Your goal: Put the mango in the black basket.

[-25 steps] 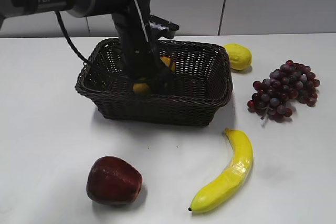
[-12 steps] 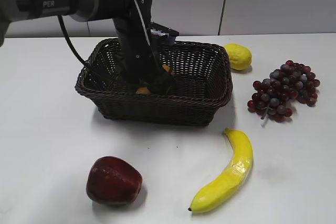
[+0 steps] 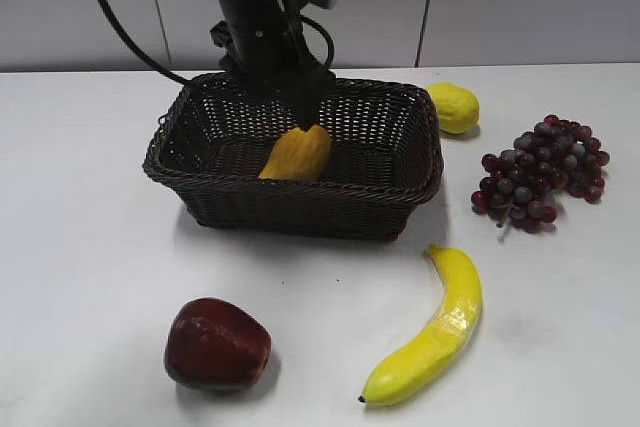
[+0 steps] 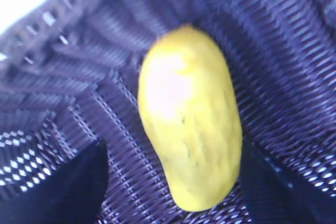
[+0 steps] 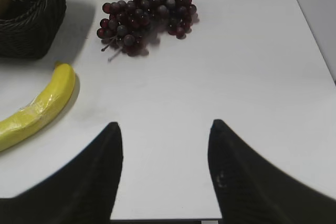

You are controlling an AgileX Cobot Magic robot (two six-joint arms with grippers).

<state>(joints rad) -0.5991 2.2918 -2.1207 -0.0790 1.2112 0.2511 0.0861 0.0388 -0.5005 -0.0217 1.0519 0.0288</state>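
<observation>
**Q:** what's the setup look like?

**A:** Plain white counter point(image 3: 90, 247), pale grey panelled wall behind it with a dark vertical seam. Scattered around on the counter: a dark red apple point(image 3: 217, 344) near the front, a banana point(image 3: 430, 332) to its right, a bunch of purple grapes point(image 3: 540, 172) off to the right, and a lemon point(image 3: 453, 107) just past the far right corner of the black basket point(image 3: 300, 209).

**Q:** any logos or text?

**A:** There are a few white letters on my left arm's upper link at the very top edge of the exterior view, but they're cropped and I can't read them.

**Q:** and your hands?

**A:** My left hand point(image 3: 308, 105) hangs over the basket, tips just above the mango point(image 3: 296, 154). In my left wrist view the two fingers point(image 4: 68, 187) sit spread wide on either side of the mango point(image 4: 189, 119), not touching it, so it's open and holding nothing. The mango lies on the woven floor of the basket point(image 4: 294, 66), roughly in the middle. My right hand point(image 5: 165, 145) is parted too, empty, over bare counter point(image 5: 252, 66) with the grapes point(image 5: 147, 14) and banana point(image 5: 37, 108) well ahead of it.
</observation>
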